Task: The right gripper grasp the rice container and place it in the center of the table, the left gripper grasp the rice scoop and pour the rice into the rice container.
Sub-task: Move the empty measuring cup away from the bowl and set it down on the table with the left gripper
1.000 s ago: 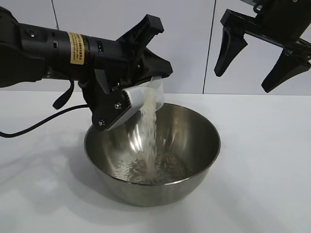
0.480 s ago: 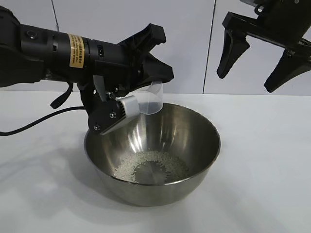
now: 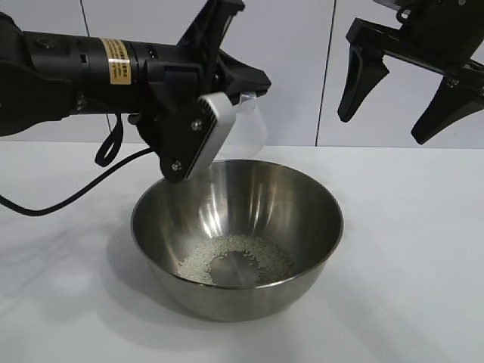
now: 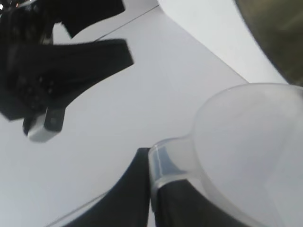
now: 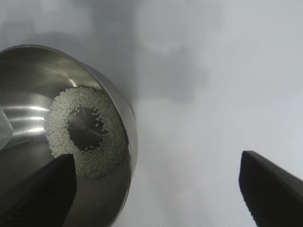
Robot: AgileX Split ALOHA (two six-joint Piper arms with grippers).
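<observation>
On the white worktop (image 3: 423, 249) sits one steel bowl (image 3: 237, 240), and I place everything else against it. I count one bowl, one plastic scoop (image 3: 243, 127), one ring of rice (image 3: 236, 258), and two end effectors, both mine.

My left end effector (image 3: 227, 98) reaches in from the bowl's left and hangs just above its rear-left rim, clenched on the scoop by the short tab handle. My right end effector (image 3: 401, 91) hangs well above and to the right of the bowl, released, its two black fingers spread wide with nothing between them.

The bowl is round, shiny and thin-rimmed, much wider than the scoop, and it mirrors streaks of light on its inner wall. The rice lies on the bowl's floor as a loose ring of small white grains around a bare steel middle; my right wrist view shows that ring (image 5: 85, 132) plainly. The scoop is small, frosted and translucent, and I see no grains in it from my left wrist view (image 4: 246, 151).

My left fingers hide the scoop's handle in the outside view, and one white pad (image 3: 210, 136) covers part of the cup. The left wrist view cuts off the scoop's far side and shows only a dark sliver of the bowl at one corner. In the right wrist view the bowl (image 5: 128, 137) is cropped at the edge, and my own fingertips (image 5: 270, 189) show only as two dark wedges.
</observation>
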